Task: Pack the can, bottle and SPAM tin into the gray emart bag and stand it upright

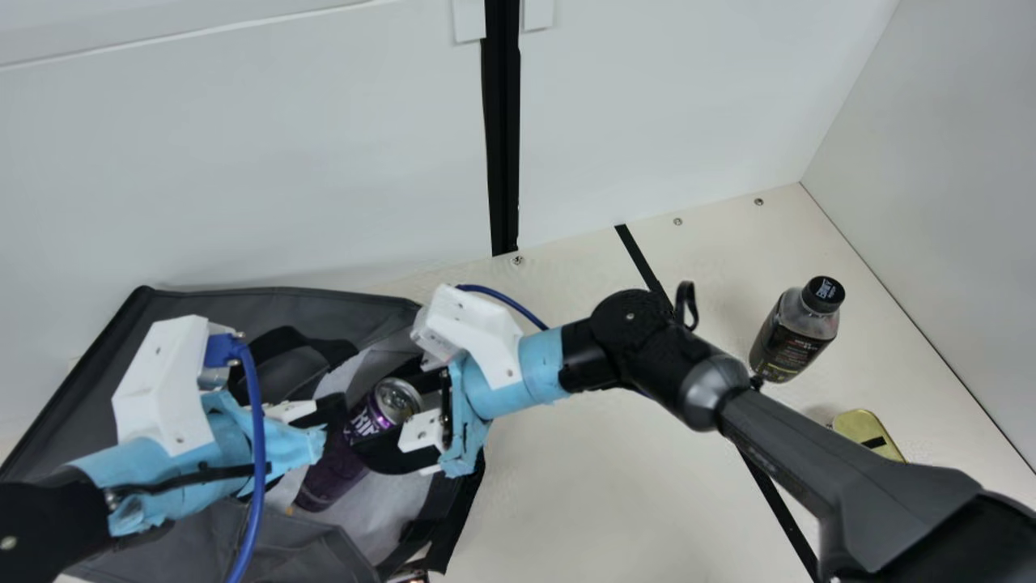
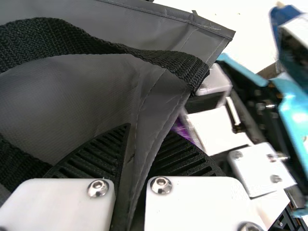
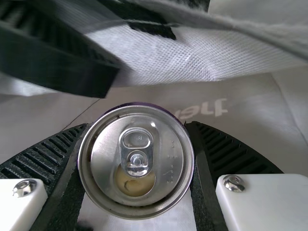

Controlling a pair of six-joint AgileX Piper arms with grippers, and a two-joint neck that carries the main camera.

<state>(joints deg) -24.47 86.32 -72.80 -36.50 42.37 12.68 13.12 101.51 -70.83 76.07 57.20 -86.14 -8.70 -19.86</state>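
Note:
The gray bag lies mouth open at the left. My right gripper is shut on the purple can inside the bag's mouth; the can leans. In the right wrist view the can's silver top sits between the fingers of my right gripper. My left gripper is beside the can at the bag's opening. The left wrist view has my left gripper shut on a fold of the bag. The dark bottle stands at the right; the gold tin is nearer the front, partly behind my right arm.
My right arm spans the table from the front right to the bag, passing close to the bottle and tin. White walls stand behind and at the right. A black strap handle crosses the bag near my left gripper.

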